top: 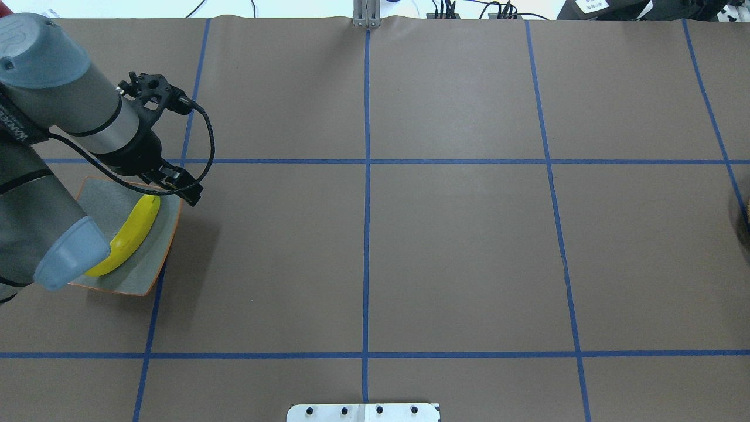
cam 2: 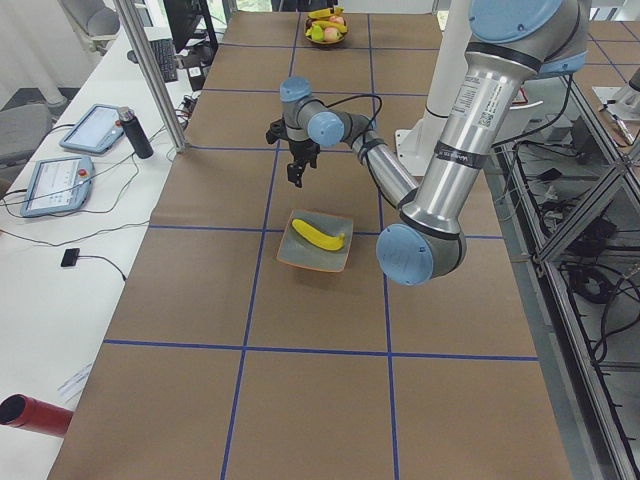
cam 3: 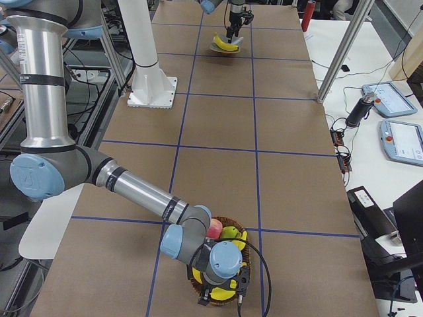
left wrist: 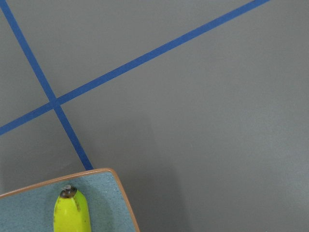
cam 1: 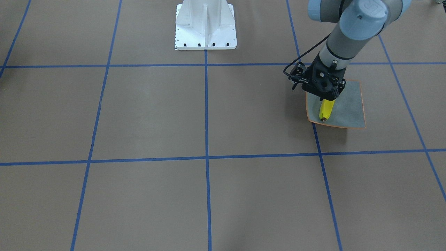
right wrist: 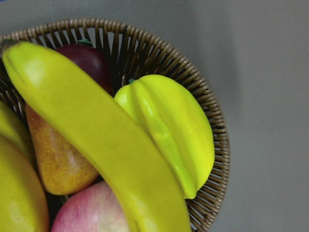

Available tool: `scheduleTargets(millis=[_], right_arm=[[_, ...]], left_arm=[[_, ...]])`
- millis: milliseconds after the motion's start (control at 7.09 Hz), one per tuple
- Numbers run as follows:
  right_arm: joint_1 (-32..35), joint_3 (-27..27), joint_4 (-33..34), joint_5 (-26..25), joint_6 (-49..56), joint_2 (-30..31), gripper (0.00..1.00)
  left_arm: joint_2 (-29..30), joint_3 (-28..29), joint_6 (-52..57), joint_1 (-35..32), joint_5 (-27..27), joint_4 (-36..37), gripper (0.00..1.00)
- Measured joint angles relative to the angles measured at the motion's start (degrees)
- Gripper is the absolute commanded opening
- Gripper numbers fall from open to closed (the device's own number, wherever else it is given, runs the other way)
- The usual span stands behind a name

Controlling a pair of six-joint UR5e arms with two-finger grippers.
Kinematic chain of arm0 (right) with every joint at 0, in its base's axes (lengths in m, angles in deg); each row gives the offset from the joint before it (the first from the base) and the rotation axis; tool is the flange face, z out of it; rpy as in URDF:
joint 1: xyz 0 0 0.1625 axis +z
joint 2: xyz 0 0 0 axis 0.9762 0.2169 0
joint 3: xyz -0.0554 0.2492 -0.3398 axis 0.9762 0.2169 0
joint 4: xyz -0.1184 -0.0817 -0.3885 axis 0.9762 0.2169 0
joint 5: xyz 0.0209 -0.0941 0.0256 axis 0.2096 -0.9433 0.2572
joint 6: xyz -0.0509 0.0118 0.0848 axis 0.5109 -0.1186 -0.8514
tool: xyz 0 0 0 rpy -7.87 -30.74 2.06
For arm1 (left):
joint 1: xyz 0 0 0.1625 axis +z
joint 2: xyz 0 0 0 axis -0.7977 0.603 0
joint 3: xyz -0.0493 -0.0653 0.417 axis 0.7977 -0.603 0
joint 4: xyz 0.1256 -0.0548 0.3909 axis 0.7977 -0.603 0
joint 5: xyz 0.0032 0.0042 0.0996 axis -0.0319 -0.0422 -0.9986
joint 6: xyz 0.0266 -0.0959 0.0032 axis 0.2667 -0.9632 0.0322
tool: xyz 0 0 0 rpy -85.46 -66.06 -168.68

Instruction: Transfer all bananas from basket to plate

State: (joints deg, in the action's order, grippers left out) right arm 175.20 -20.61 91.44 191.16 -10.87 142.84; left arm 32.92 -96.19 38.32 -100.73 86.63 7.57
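Observation:
One yellow banana (top: 132, 234) lies flat on the grey-blue plate (top: 149, 258) with the orange rim; its dark tip shows in the left wrist view (left wrist: 71, 215). My left gripper (top: 184, 190) hovers above the far end of that banana, clear of it, open and empty. My right gripper (cam 3: 221, 294) hangs low over the wicker basket (right wrist: 212, 145); I cannot tell whether it is open or shut. A long banana (right wrist: 96, 140) lies across the basket's fruit. More yellow fruit (right wrist: 14, 193) shows at the lower left edge.
The basket also holds a yellow-green starfruit (right wrist: 169, 130), a pear (right wrist: 53, 159), a pink apple (right wrist: 91, 208) and a dark red fruit (right wrist: 89, 60). The white robot base (cam 1: 205, 28) stands mid-table. Plate and basket sit at opposite ends of the brown table.

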Motion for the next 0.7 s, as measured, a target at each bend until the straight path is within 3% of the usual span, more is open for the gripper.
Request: scheduleTargets(millis=[141, 423, 705], right_arm=[[0.00, 0.09, 0.00, 0.04, -0.02, 0.12, 0.78], [0.00, 0.33, 0.00, 0.13, -0.08, 0.44, 0.48], [0.00, 0.65, -0.08, 0.41, -0.09, 0.48, 0.00]], left_arm=[[0.03, 0.00, 0.00, 0.00, -0.02, 0.00, 1.00], [0.06, 0.00, 0.00, -0.01, -0.04, 0.00, 1.00], [0.06, 0.00, 0.00, -0.05, -0.08, 0.00, 1.00]])
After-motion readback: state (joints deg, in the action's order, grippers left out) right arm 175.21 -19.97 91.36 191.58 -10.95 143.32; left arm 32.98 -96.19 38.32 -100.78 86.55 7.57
